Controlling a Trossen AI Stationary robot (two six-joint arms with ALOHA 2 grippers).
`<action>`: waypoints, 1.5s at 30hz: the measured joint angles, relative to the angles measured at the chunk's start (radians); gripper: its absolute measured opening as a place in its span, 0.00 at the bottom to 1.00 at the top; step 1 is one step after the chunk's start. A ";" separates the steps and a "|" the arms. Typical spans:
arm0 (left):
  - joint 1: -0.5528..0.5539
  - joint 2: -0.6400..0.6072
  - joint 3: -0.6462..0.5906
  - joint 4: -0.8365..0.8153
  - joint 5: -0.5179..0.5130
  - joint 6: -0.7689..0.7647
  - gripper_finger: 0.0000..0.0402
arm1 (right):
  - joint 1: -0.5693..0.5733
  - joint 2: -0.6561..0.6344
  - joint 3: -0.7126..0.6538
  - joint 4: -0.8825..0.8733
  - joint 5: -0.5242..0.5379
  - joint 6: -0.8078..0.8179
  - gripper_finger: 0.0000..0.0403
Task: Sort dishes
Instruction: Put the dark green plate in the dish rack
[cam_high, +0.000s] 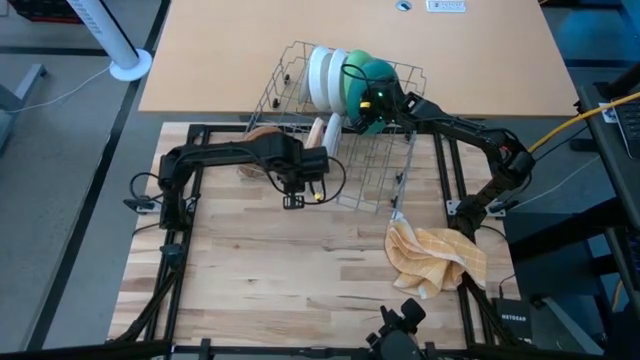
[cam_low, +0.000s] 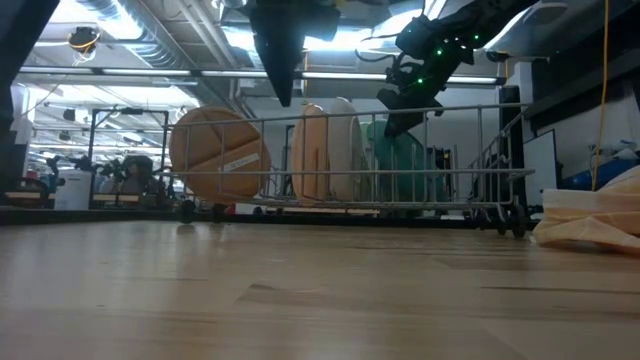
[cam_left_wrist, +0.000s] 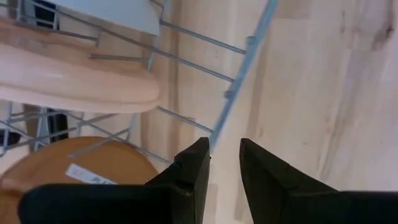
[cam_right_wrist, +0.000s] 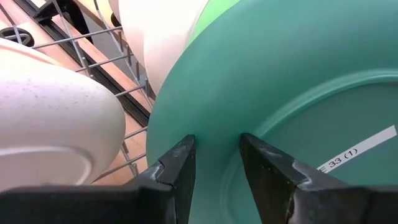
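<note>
Right gripper (cam_high: 368, 103) is up at the far end of the grey wire rack (cam_high: 380, 180), reaching over the upright plates; the right wrist view has its two fingers (cam_right_wrist: 177, 168) standing a little apart w/ the teal plate (cam_right_wrist: 280, 93) filling the space just beyond them. Looks like the rim sits at or in the gap, but whether the pads are actually pinching it can't be told. White plates (cam_high: 325, 78) stand next to the teal & green ones (cam_high: 352, 72) in the same rack end, and a speckled white dish (cam_right_wrist: 56, 118) is close beside the teal one. Left gripper (cam_high: 296, 190) hangs over the rack's near side, fingers parted by a narrow gap w/ nothing btwn them; below it a tan wood plate (cam_left_wrist: 74, 87) and a browner one (cam_left_wrist: 81, 180) rest among the wires. Step in hand is prob. taking or seating the teal plate. To do it well: keep the fingers square across the rim, not skewed, get a firm bite before any lift, then move straight along the slot so the plate doesn't rake the wires or knock the white neighbour. Left arm should keep clear of the rack edge meanwhile. Yellow checked cloth (cam_high: 440, 258) lies well apart on the table (cam_high: 280, 290), no concern.
</note>
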 joint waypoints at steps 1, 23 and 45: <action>0.005 0.002 0.000 0.005 0.000 0.012 0.20 | 0.000 0.000 0.000 0.000 0.000 0.000 0.34; 0.026 0.038 -0.132 0.067 0.094 0.114 0.20 | 0.002 -0.001 0.001 0.006 0.072 0.024 0.34; 0.005 0.039 -0.135 0.057 0.133 0.111 0.07 | 0.014 -0.044 0.056 0.087 0.143 0.031 0.34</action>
